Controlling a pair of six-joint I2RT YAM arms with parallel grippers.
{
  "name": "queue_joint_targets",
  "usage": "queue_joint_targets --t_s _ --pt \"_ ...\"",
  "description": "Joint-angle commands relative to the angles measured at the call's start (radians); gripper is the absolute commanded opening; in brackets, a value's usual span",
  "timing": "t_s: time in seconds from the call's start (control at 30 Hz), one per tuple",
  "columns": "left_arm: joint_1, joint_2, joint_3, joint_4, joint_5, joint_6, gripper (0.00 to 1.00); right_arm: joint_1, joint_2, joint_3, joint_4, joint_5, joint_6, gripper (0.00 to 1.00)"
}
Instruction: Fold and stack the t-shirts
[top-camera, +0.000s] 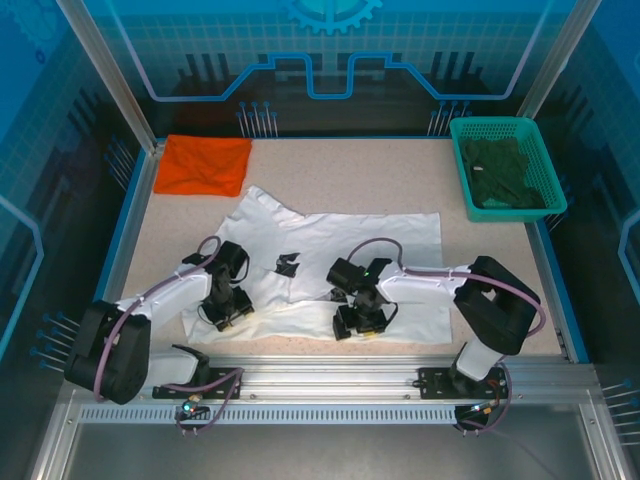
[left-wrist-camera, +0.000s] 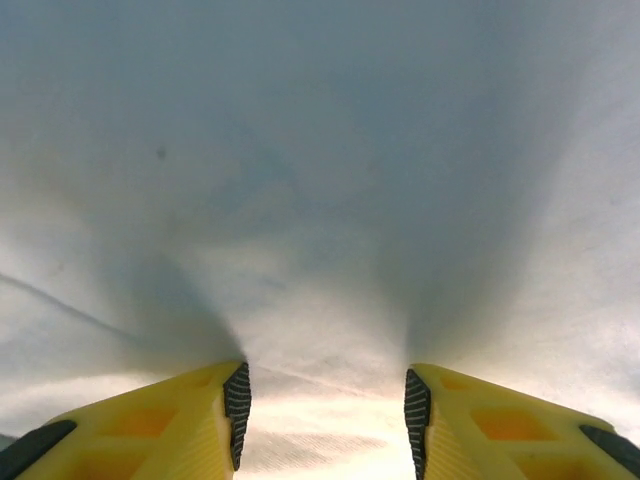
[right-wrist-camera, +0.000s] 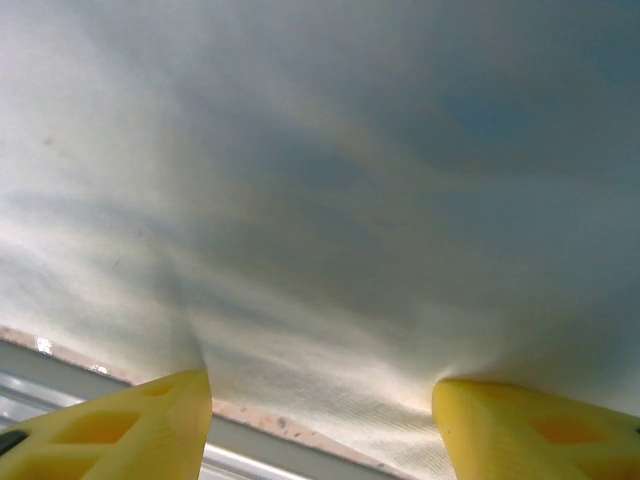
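Observation:
A white t-shirt (top-camera: 380, 235) lies spread over the middle of the table, small black marks (top-camera: 288, 263) on its front, its near edge folded over. An orange t-shirt (top-camera: 205, 165) sits folded at the back left. My left gripper (top-camera: 228, 312) points down on the white shirt's near-left part. In the left wrist view its yellow fingers (left-wrist-camera: 215, 420) stand apart, pressed into the white cloth (left-wrist-camera: 320, 180); the left gripper (left-wrist-camera: 325, 400) is open. My right gripper (top-camera: 360, 322) rests on the near hem. In its wrist view the right gripper (right-wrist-camera: 322, 392) is open on the white cloth (right-wrist-camera: 330, 180).
A green basket (top-camera: 495, 122) holding dark green cloth (top-camera: 505, 172) stands at the back right. Bare speckled table (top-camera: 350, 165) lies behind the white shirt. The table's front edge and metal rail (right-wrist-camera: 60, 375) run just beside the right fingers.

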Motion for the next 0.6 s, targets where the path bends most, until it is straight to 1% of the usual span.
queue_joint_targets --t_s 0.0,0.1,0.27,0.37,0.47,0.57 --pt "0.007 -0.018 0.02 -0.061 -0.012 -0.027 0.48 0.054 0.094 0.0 -0.042 -0.013 -0.009 0.67" --pt "0.024 -0.012 0.104 -0.07 -0.006 -0.009 0.53 0.031 0.079 0.063 -0.088 0.028 -0.042 0.68" --pt "0.089 0.059 0.343 -0.076 -0.005 0.052 0.59 -0.085 0.018 0.15 -0.154 0.075 -0.103 0.72" --pt "0.138 0.148 0.498 -0.048 0.0 0.107 0.62 -0.164 -0.016 0.197 -0.198 0.092 -0.147 0.73" --pt "0.18 0.278 0.66 -0.035 0.015 0.171 0.66 -0.252 -0.055 0.217 -0.212 0.105 -0.177 0.73" --pt "0.211 0.414 0.802 -0.011 0.025 0.199 0.68 -0.373 -0.103 0.207 -0.18 0.073 -0.165 0.72"
